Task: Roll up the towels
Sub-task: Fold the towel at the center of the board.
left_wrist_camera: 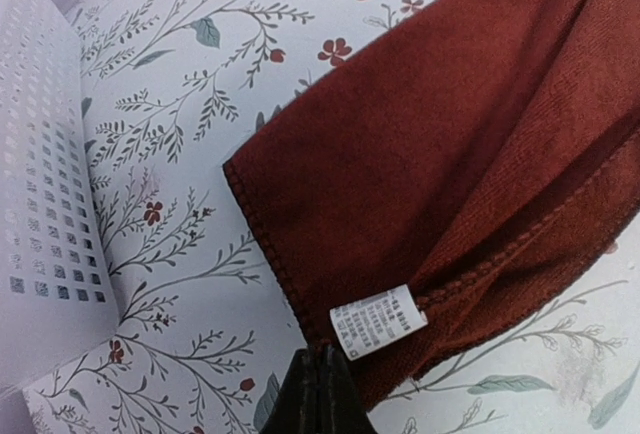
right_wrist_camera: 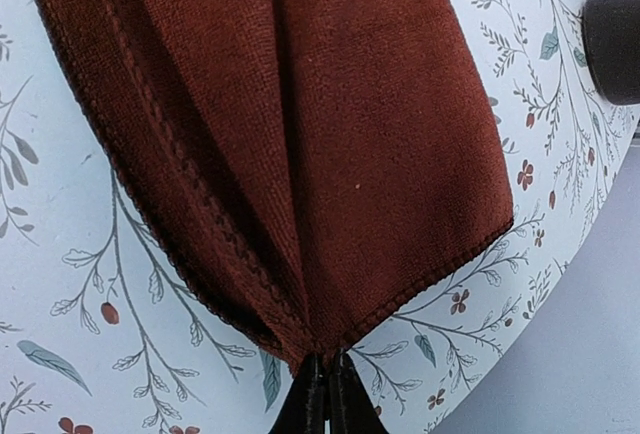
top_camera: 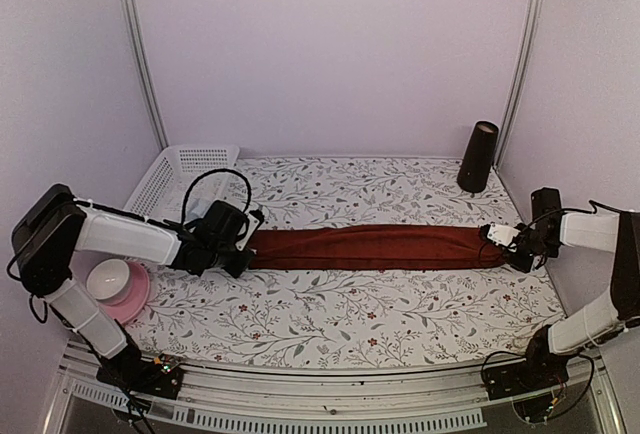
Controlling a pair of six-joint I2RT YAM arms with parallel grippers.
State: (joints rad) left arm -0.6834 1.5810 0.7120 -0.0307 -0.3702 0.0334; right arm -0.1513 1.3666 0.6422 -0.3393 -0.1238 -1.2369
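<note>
Maroon towel (top_camera: pixel 370 247), one, pinched between left pincer (top_camera: pixel 243 254), right pincer (top_camera: pixel 492 236)

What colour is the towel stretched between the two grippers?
The towel is plain dark red-maroon, with no pattern. It shows clearest in the right wrist view.

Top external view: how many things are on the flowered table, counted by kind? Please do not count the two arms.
dark red towel: 1
white basket: 1
white bowl: 1
pink plate: 1
black tapered object: 1
Total: 5
</note>
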